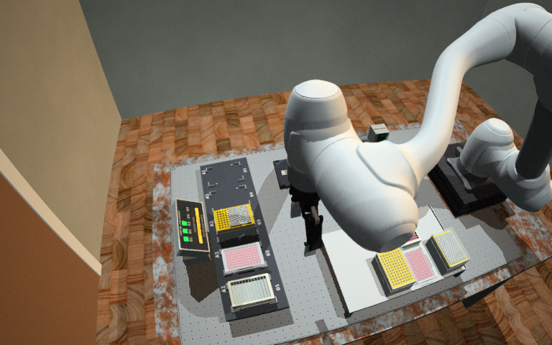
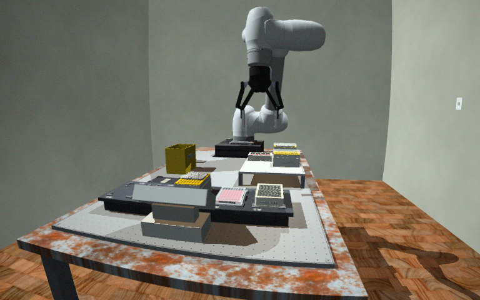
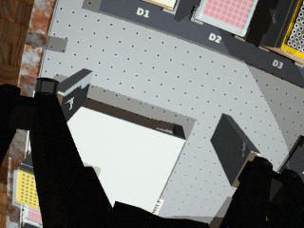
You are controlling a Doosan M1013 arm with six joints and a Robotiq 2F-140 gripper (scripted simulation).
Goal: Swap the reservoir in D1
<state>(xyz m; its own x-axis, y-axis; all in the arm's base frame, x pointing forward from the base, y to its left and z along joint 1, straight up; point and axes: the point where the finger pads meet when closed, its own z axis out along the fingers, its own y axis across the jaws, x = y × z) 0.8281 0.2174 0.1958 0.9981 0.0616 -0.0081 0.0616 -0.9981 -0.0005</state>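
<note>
The cream 12-trough reservoir (image 1: 250, 290) sits in D1 at the near end of the dark deck (image 1: 240, 239). The white shelf (image 1: 382, 260) carries a pink item (image 1: 419, 264) and a red-topped item (image 1: 411, 239) half hidden by the arm; I cannot tell which of them is C16. My gripper (image 2: 260, 113) hangs high over the mat between the deck and the shelf, open and empty. It also shows in the top view (image 1: 312, 239) and in the wrist view (image 3: 154, 127).
The pink plate (image 1: 243, 258) is in D2 and the tip rack (image 1: 233, 217) in D3. Two tip racks (image 1: 394, 268) (image 1: 449, 248) stand on the shelf. The status panel (image 1: 191, 229) stands beside the deck. A yellow bin (image 2: 180, 158) and a small post (image 1: 378, 131) stand at the back.
</note>
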